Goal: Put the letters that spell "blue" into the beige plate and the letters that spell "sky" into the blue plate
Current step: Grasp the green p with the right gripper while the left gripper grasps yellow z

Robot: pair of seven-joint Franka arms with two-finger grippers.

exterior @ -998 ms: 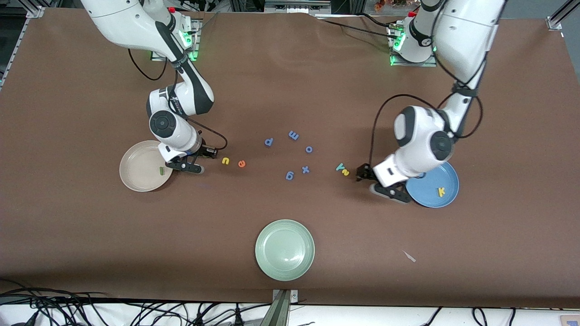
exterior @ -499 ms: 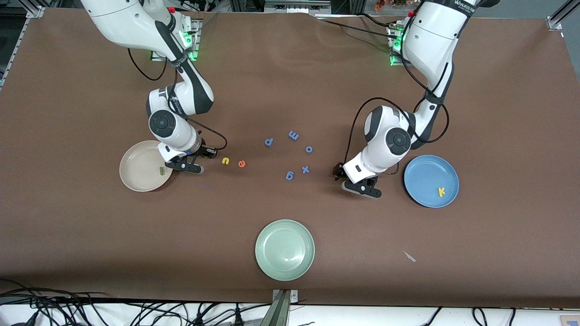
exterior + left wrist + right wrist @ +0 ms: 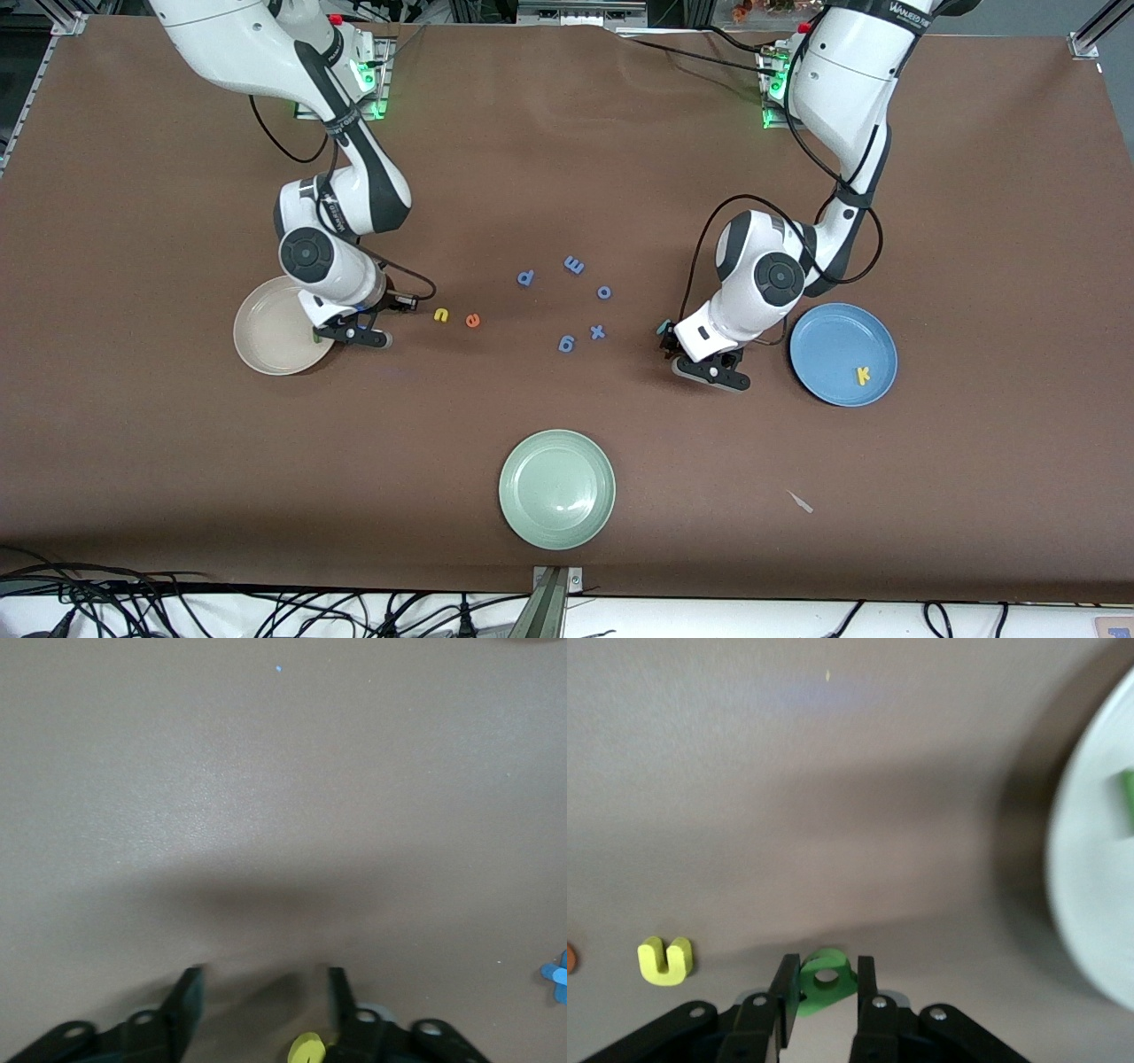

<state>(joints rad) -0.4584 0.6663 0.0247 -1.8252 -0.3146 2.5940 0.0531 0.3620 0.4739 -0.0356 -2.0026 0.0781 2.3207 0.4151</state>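
One letter, the yellow k (image 3: 861,375), lies in the blue plate (image 3: 833,332). The left tool (image 3: 707,368) has swung off that plate to straddle the yellow s (image 3: 306,1050), fingers apart. Farther off, the right tool (image 3: 353,335), pinching the green b (image 3: 826,979), has edged toward the beige plate (image 3: 266,337).

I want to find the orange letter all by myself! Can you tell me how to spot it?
Start at the beige plate toward the right arm's end of the table. Beside it lies a yellow "u", then the orange "e". It is the only orange letter; the cluster past it is all blue.
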